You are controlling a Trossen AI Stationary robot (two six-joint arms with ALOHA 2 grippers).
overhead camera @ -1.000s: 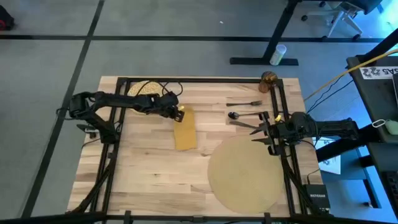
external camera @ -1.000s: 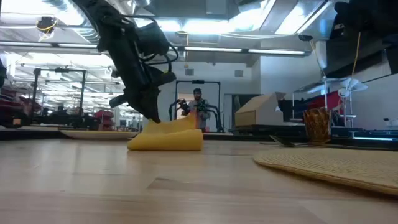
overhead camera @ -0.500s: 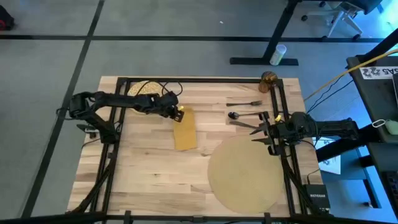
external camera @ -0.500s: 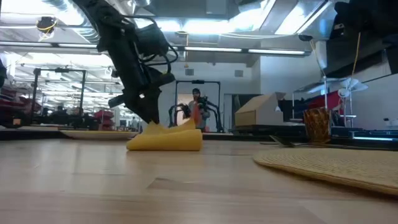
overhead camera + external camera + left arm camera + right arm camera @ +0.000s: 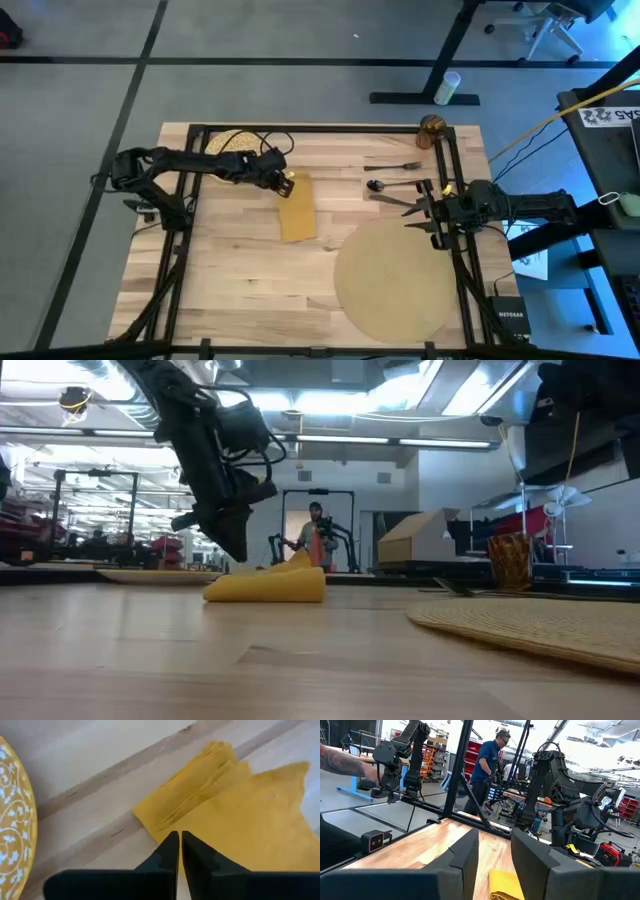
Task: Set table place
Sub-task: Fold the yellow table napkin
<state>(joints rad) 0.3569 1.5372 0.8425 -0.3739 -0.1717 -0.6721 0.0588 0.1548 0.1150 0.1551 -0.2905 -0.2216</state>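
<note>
Overhead, the left gripper [image 5: 289, 181] hovers pressed together above the napkin [image 5: 297, 207]; right gripper [image 5: 412, 208] waits spread.

Place: a robotics lab or workshop in a large open hall.
Ceiling: bright strip lights [image 5: 330, 402] and exposed ducts.
Floor: grey, marked with dark lines [image 5: 150, 40].
Equipment: more robot arms on black frames [image 5: 400, 755], a cardboard box [image 5: 415, 538], a cable [image 5: 540, 125].
People: a person [image 5: 487, 762] standing among the rigs.
Work spot: wooden surface [image 5: 240, 265] framed by black rails.
</note>
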